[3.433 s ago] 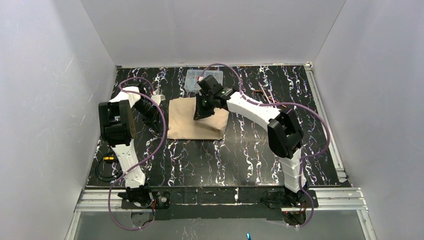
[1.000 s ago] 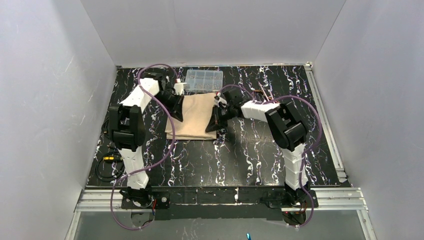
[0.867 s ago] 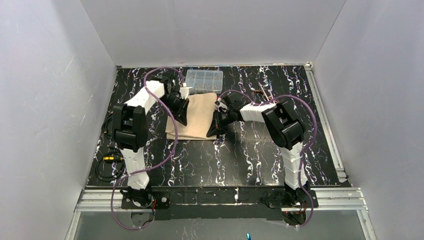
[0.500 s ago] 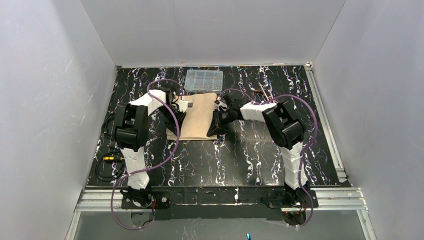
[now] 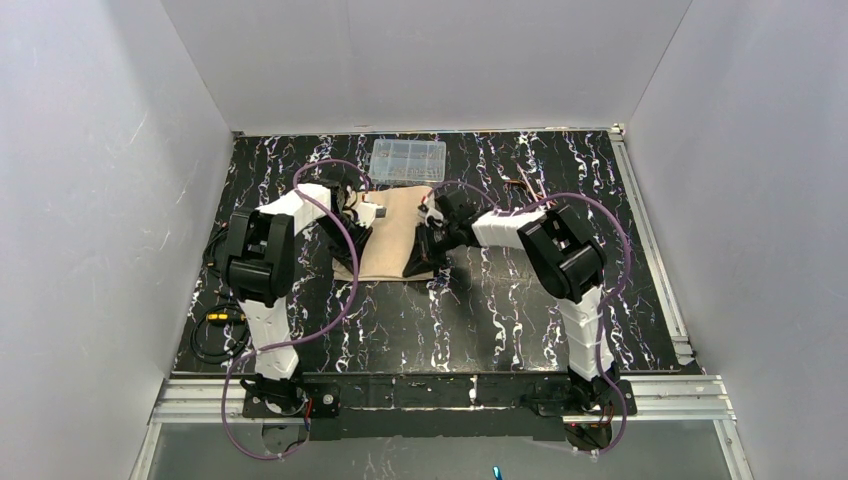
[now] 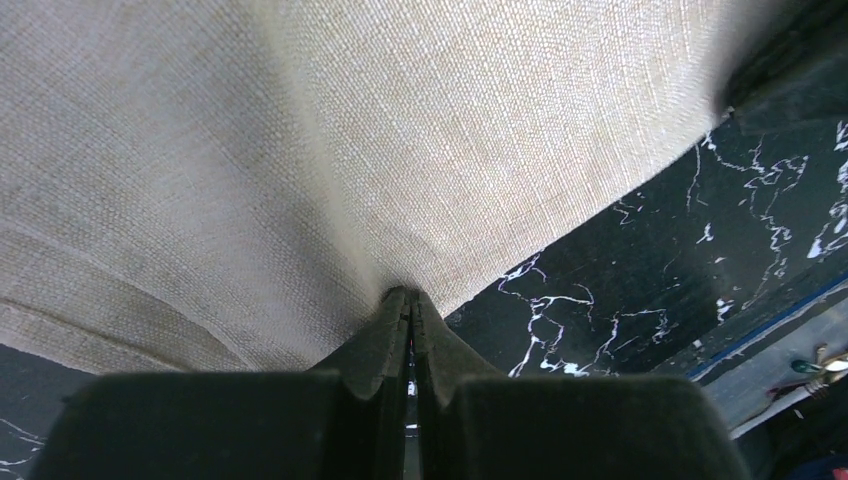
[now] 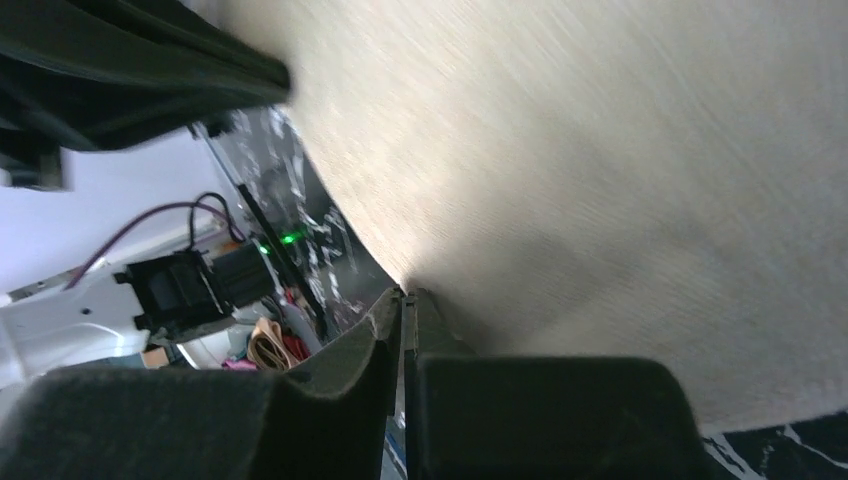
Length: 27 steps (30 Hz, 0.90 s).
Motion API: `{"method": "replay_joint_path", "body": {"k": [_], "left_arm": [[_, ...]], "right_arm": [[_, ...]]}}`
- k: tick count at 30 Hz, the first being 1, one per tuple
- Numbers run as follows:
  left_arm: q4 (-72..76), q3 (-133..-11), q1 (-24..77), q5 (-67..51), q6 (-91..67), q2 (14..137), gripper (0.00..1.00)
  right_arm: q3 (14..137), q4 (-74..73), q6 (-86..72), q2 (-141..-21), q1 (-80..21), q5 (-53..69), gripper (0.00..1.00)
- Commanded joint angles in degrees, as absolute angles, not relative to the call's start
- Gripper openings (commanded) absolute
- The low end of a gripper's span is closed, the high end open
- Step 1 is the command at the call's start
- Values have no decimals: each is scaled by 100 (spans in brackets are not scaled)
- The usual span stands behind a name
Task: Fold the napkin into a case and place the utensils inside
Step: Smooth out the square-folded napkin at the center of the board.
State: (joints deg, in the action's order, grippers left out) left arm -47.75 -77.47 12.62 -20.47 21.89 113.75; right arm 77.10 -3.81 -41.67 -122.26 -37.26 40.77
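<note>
Both arms have slid inward. Left tool [image 6: 408, 295] and right tool [image 7: 405, 292] each pinch an edge of the beige-tan cloth napkin [image 5: 392, 238] on the black counter [image 5: 500, 310]. Thin grips may slip, dropping the fold.

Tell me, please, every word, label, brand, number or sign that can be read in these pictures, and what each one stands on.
No text can be read in any view.
The napkin: plain cloth, with no print or tag showing.
The clear plastic box: no label can be made out; it is too small to tell.
The table: only white marbling, no writing.
The arms: no marking can be read on them.
</note>
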Motion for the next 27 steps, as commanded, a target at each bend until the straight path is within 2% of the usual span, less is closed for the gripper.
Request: {"method": "replay_joint_path", "body": {"k": [1,5,9,13,18,24,27], "left_arm": [[-4616,-7372,1248,-1306,2645,11196,0],[-4551,-7135,1247,-1107,2878,10974,0],[-4468,-6992,1241,-985,2986,10964,0],[-4437,-6977,1239,-1073,2984,10916,0],[-4434,-7017,1235,-1030,3020,10939,0],[-4431,-7074,1239,-1088,2987,11030,0],[-4433,-7035,1239,-1104,2997,11022,0]], "right_arm": [[7091,-348,-4097,-12174,-3735,3927,14],[6458,-47,-4265,-11997,-3735,3883,14],[6489,-146,-4196,-11959,-3729,3974,15],[7294,-522,-4103,-11781,-3578,4207,19],[9232,-1441,-3676,-12282,-2975,4014,22],[10293,-877,-3914,-13413,-2636,3754,14],[10135,-317,-4230,-13732,-2498,3715,11]]}}
